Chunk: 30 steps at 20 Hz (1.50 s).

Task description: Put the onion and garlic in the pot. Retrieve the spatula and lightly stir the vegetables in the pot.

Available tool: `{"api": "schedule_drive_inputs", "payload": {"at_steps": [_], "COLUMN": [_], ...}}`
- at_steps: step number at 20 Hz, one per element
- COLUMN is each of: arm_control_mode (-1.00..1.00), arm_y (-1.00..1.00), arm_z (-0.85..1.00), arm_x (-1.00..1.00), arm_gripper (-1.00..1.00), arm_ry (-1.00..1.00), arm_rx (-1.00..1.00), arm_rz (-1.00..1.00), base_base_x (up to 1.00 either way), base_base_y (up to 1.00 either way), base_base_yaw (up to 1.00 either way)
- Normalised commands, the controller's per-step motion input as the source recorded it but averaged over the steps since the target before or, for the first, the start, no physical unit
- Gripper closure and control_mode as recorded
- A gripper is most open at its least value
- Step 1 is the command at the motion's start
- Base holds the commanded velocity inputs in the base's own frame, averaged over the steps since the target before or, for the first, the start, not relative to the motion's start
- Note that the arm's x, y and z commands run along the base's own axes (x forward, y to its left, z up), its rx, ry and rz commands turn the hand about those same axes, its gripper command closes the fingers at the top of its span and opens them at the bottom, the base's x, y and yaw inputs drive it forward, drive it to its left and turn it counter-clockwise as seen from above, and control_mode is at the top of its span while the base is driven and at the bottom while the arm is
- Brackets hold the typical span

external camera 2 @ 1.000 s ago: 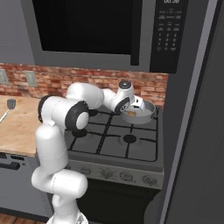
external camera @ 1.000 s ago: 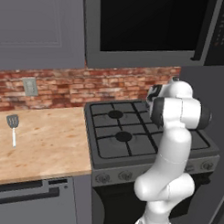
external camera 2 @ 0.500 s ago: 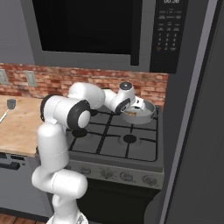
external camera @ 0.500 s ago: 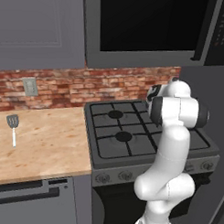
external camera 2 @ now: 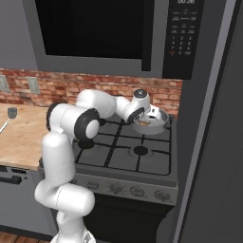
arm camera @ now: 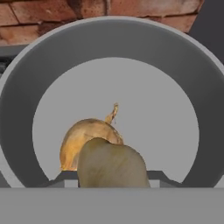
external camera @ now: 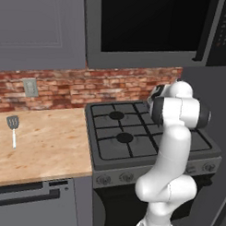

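The grey pot (arm camera: 109, 39) stands on the stove's back right burner (external camera 2: 161, 124), just below my hand. Inside it lies the golden-brown onion (arm camera: 83, 138), stem tip pointing up. My gripper (arm camera: 111, 178) hangs over the pot's near rim, shut on the grey-brown garlic (arm camera: 111, 162), which sits between the finger tips just in front of the onion. In the right base view the gripper (external camera 2: 146, 118) is at the pot's left edge. The spatula (external camera: 12, 130) lies flat on the wooden counter far to the left, seen again as the spatula (external camera 2: 8, 116).
The black gas stove (external camera: 128, 134) has bare burners at front and left. A brick wall (arm camera: 52, 13) rises right behind the pot. The microwave (external camera 2: 104, 33) hangs overhead, and a tall dark panel (external camera 2: 213, 142) closes off the right side.
My hand has edged slightly closer to the pot with the garlic still in its grip. Nothing else has moved.
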Motion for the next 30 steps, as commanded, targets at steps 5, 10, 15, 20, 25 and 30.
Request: {"api": "schedule_drive_inputs", "payload": {"at_steps": [5, 10, 15, 20, 25, 30], "arm_control_mode": [-1.00, -1.00, -1.00, -1.00, -1.00, -1.00], "arm_y": [-0.08, -0.01, 0.00, 0.00, 0.00, 0.00], "arm_z": [0.00, 0.00, 0.00, 0.00, 0.00, 0.15], "arm_x": [0.02, 0.00, 0.00, 0.00, 0.00, 0.00], "arm_gripper": [1.00, -1.00, -1.00, -1.00, -1.00, -1.00], "arm_ry": [0.01, 0.00, 0.00, 0.03, 0.01, 0.00], "arm_rx": [0.00, 0.00, 0.00, 0.00, 0.00, 0.00], "arm_rz": [-0.03, 0.00, 0.00, 0.00, 0.00, 0.00], "base_base_x": [0.00, 0.00, 0.00, 0.00, 0.00, 0.00], "base_base_y": [0.00, 0.00, 0.00, 0.00, 0.00, 0.00], "base_base_yaw": [0.00, 0.00, 0.00, 0.00, 0.00, 0.00]}}
